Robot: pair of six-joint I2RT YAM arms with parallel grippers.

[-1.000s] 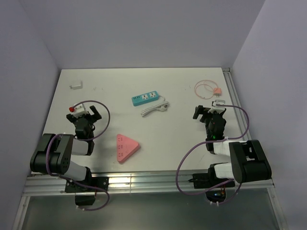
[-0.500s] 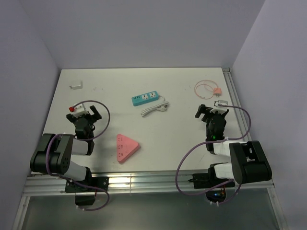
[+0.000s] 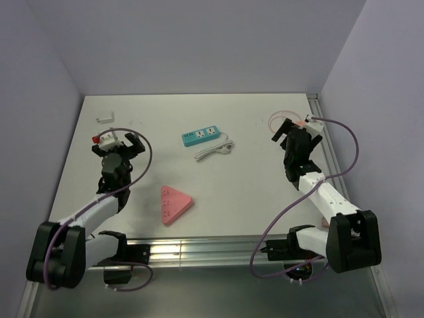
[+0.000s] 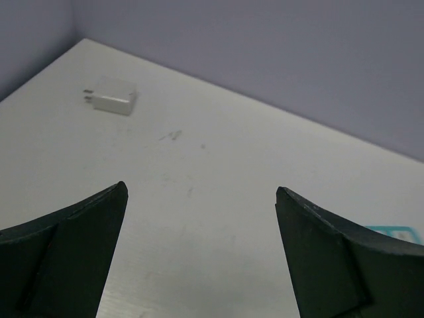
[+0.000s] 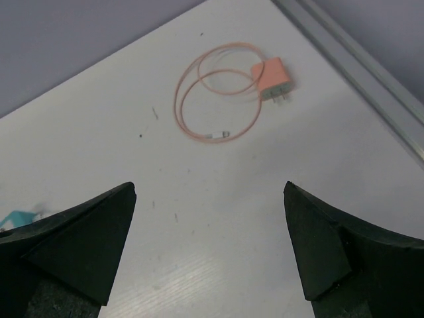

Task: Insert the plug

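Top view: teal power strip (image 3: 201, 136) upper centre, white cord (image 3: 213, 150) just below; pink triangular socket block (image 3: 175, 203) lower centre; left gripper (image 3: 117, 142) far left, right gripper (image 3: 296, 130) upper right.
Left wrist: fingers spread wide, nothing held; white charger plug (image 4: 112, 99) upper left, well apart.
Right wrist: fingers spread wide, nothing held; pink charger plug (image 5: 271, 78) upper right, coiled cable (image 5: 226, 134) attached.

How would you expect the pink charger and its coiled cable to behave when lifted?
The pink charger looks small and boxy, so it is probably light and rigid, and unlikely to roll. Its thin cable lies in loose loops, so it would likely dangle floppily and trail behind the body.
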